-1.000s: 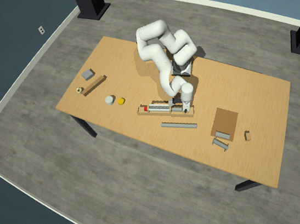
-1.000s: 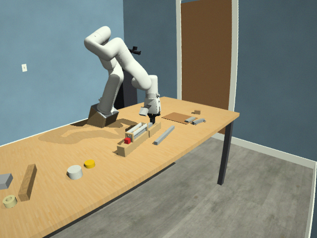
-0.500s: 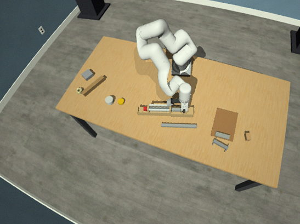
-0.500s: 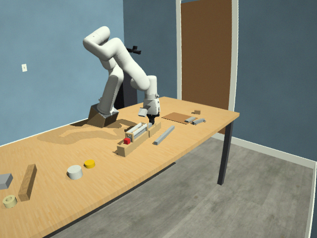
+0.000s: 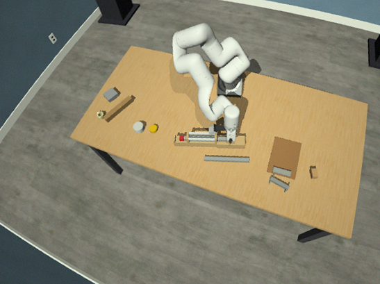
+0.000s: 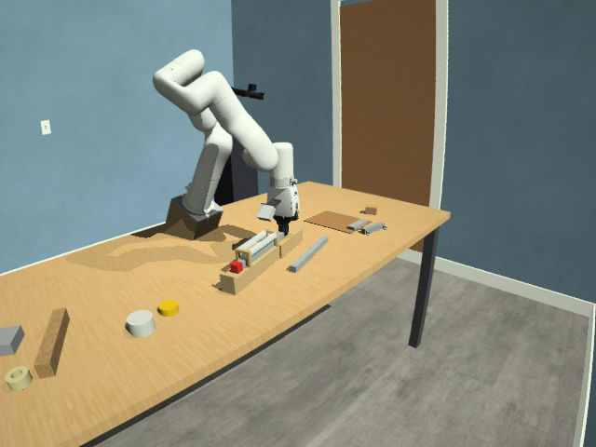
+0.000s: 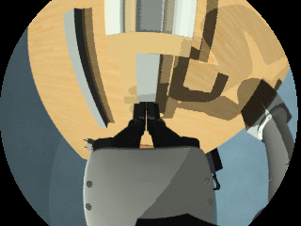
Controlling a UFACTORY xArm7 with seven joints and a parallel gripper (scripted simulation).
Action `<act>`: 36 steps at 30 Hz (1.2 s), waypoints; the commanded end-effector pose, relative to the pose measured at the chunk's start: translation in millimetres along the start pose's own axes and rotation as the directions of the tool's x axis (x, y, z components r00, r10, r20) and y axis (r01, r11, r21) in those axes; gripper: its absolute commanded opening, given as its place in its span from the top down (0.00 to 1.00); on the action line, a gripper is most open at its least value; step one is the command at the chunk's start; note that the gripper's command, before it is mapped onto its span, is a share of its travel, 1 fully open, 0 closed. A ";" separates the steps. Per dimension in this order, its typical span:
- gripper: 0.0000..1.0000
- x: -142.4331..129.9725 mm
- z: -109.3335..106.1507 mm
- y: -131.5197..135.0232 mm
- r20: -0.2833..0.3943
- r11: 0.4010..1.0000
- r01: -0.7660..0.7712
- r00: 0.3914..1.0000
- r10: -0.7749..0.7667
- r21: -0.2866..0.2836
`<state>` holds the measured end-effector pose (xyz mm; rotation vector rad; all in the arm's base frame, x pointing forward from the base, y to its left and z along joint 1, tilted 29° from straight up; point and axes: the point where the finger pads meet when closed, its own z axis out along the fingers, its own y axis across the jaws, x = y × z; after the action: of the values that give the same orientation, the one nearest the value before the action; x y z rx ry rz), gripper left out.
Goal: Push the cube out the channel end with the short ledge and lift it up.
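Observation:
A small red cube (image 5: pixel 182 138) (image 6: pixel 236 266) sits inside the wooden channel (image 5: pixel 212 145) (image 6: pixel 250 277), close to its left end in the overhead view. A grey rod (image 5: pixel 202 137) (image 6: pixel 262 243) (image 7: pixel 146 75) lies along the channel between the cube and my gripper. A framed cover spans the channel's middle. My gripper (image 5: pixel 230 140) (image 6: pixel 284 231) (image 7: pixel 146 102) is shut and points down at the channel's other end, its tips at the rod's near end. I cannot tell whether the tips touch the rod.
A loose grey bar (image 5: pixel 226 158) (image 6: pixel 307 253) (image 7: pixel 88 75) lies in front of the channel. A brown board (image 5: pixel 285 152) (image 6: pixel 331 220), two small grey pieces and a wooden block (image 5: pixel 313 171) lie to the right. A grey cylinder (image 5: pixel 138 126), yellow disc (image 5: pixel 153 127), wooden beam (image 5: pixel 119 108) lie left.

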<state>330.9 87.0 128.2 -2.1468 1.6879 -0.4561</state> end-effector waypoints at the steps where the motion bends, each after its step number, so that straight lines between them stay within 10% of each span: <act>1: 1.00 4.7 -0.4 -0.8 0.000 1.000 0.000 1.000 0.000 0.002; 10: 1.00 7.6 -4.4 -0.8 0.000 1.000 0.000 1.000 0.000 0.002; 24: 1.00 7.6 -69.4 -0.7 0.000 1.000 0.000 1.000 0.000 0.002; 36: 1.00 7.6 -72.0 -0.6 0.000 1.000 0.000 1.000 0.000 0.002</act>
<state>299.8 73.7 189.9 -2.1475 1.6872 -0.4553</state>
